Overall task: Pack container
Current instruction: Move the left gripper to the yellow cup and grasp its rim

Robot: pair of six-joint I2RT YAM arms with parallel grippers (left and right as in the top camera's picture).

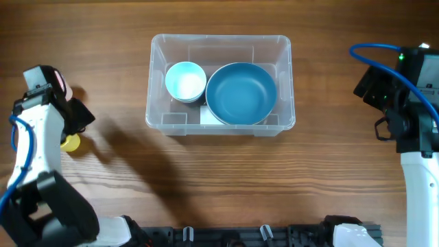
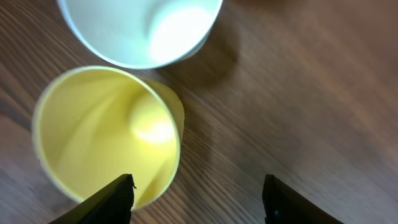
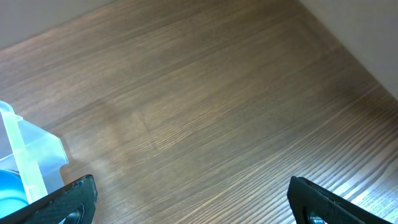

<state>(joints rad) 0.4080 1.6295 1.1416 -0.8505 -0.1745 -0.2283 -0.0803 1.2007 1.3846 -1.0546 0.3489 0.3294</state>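
item: yellow cup, on tabletop just beside white cup. your left claw: spread, 1 finger over its rim; pinch that wall squarely (spare the white cup). right claw: spread, empty. container: mid-tabletop, 2 bowls inside.

Brown wood-grain tabletop. Standing on it near the middle, toward the far side: a clear plastic container. Over at the left edge, a yellow cup, with a white cup just beside it.
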